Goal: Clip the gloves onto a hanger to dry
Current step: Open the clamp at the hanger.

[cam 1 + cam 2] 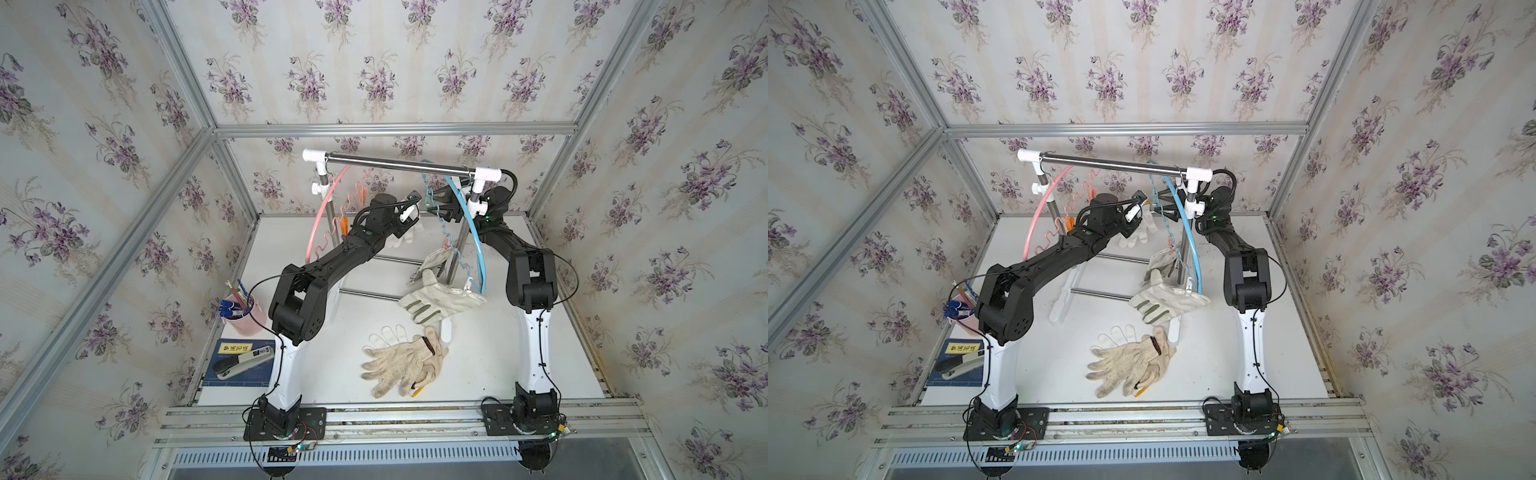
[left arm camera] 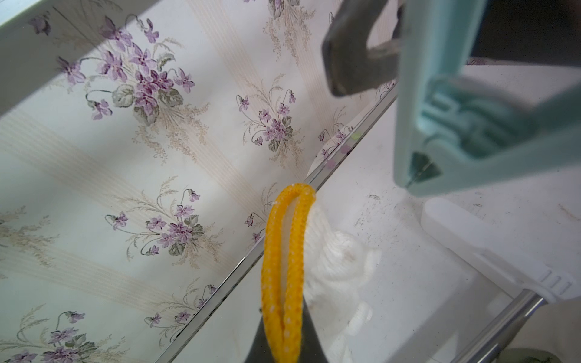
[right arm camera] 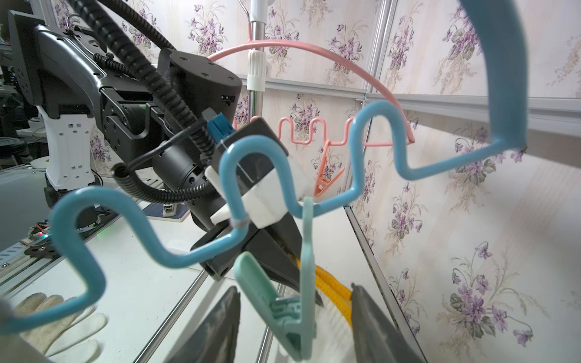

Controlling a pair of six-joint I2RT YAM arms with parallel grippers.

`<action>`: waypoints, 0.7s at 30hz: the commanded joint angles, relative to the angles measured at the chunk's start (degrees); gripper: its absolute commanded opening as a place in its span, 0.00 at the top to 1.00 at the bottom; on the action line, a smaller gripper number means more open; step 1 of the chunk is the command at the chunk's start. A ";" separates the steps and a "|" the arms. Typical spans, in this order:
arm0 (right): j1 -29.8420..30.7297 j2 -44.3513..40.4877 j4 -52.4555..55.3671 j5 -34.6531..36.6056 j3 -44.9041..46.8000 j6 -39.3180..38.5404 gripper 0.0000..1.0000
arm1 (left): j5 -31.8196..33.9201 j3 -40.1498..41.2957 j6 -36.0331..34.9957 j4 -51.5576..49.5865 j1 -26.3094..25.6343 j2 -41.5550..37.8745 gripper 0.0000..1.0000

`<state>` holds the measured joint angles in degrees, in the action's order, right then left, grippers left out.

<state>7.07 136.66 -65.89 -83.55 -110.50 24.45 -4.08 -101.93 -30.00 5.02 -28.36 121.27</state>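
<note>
Mint clip [image 3: 283,317] on the blue hanger [image 3: 456,160] sits between the parted, unclenched fingers of the right gripper [image 3: 295,290], apparently poised to squeeze it, while the left gripper [image 2: 283,336], clenched on the white glove [image 2: 339,261] by its cuff, presents it just below that hanger.

Glossy metal rail [image 1: 399,164]; rough knit cloth glove [image 2: 339,261]; smooth plastic clip [image 3: 306,251].

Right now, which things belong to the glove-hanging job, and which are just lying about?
For the job: white knit glove, mint clip, blue hanger, canvas gloves, cream knit gloves, pink hanger, rail.
Lying about: pen cup, stapler, blue book.
</note>
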 commanded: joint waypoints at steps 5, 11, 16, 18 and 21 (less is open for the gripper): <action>0.37 -1.15 -1.79 0.31 -0.77 0.43 0.43 | -0.49 -0.25 0.20 1.38 -0.03 -0.42 1.00; 0.95 -1.17 -1.79 0.39 -0.86 0.29 0.43 | -0.41 -0.17 0.12 1.31 -0.02 -0.53 1.00; 1.14 -1.45 -2.08 1.84 -0.57 0.25 0.46 | -0.49 -0.01 0.22 1.48 -0.03 -0.61 1.00; 1.15 -1.54 -2.12 2.25 -0.43 0.16 0.48 | -0.49 0.14 0.29 1.53 0.01 -0.69 1.00; 1.14 -1.58 -1.97 2.39 -0.32 0.08 0.49 | -0.49 0.25 0.38 1.66 0.04 -0.85 1.00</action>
<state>8.19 136.42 -66.00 -81.87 -110.76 24.21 -4.23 -101.82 -30.02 5.02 -28.36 121.27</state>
